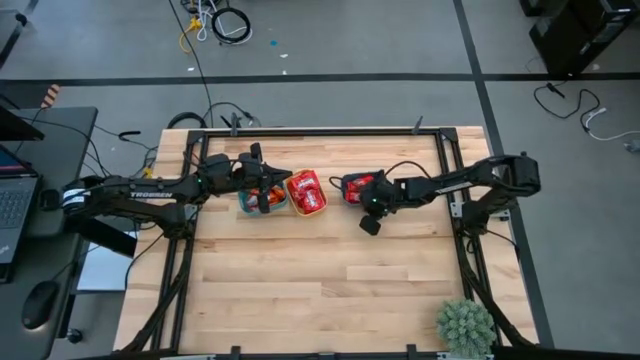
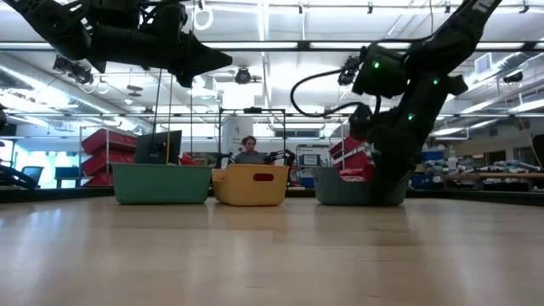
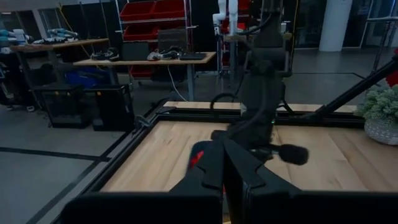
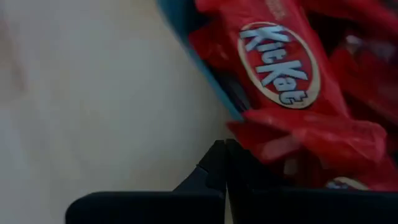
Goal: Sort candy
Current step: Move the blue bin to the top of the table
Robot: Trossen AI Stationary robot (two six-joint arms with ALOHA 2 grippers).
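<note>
Three small bowls stand in a row at the table's far middle: a teal bowl (image 1: 250, 205), a yellow bowl (image 1: 306, 192) and a blue bowl (image 1: 352, 187). Red candy (image 1: 308, 195) fills the yellow bowl, and more red wrapped candy (image 4: 280, 56) lies in the blue bowl. My left gripper (image 1: 270, 185) hovers shut and level above the teal bowl (image 2: 161, 183), holding nothing. My right gripper (image 1: 366, 196) is shut and slants down at the blue bowl's near rim (image 4: 186, 37). My right gripper's shut fingertips (image 4: 217, 155) come from above, slanting down, and stand at the blue bowl's rim right beside a red candy wrapper (image 4: 273, 134). I cannot tell whether they touch the wrapper or the rim.
A potted plant (image 1: 465, 325) sits at the table's near right corner. A black frame rail (image 1: 320, 132) runs along the far edge. Bare wood (image 1: 320, 280) stretches in front of the bowls. A person (image 2: 248, 151) sits in the room behind the table.
</note>
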